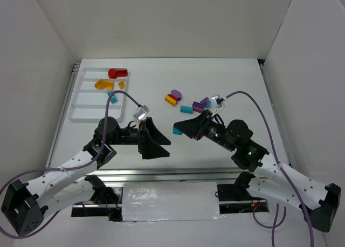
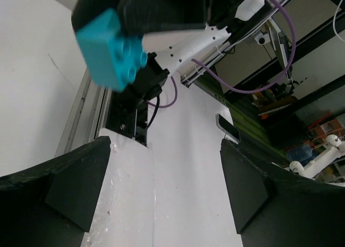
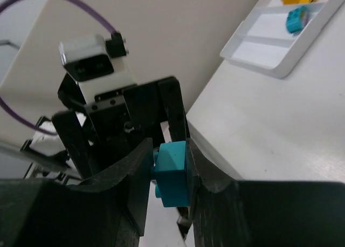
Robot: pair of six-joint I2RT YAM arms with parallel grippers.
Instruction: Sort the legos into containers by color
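My right gripper (image 1: pixel 178 129) is shut on a teal lego (image 1: pixel 177 130) and holds it above the table in front of my left gripper (image 1: pixel 159 141). The lego sits between the right gripper's fingers (image 3: pixel 172 173) and shows at the upper left of the left wrist view (image 2: pixel 110 50). My left gripper (image 2: pixel 164 187) is open and empty, facing the right one. The white tray (image 1: pixel 75 98) at the far left holds a red lego (image 1: pixel 117 73), orange legos (image 1: pixel 108 85) and a teal lego (image 1: pixel 112 97) in separate compartments. The nearest compartment has nothing in it.
Loose legos lie mid-table: a purple one (image 1: pixel 176 94), a yellow-and-red one (image 1: pixel 171 100), a teal one (image 1: pixel 186 109) and a purple one (image 1: pixel 201 103). White walls enclose the table. The tray's corner (image 3: pixel 280 42) shows in the right wrist view.
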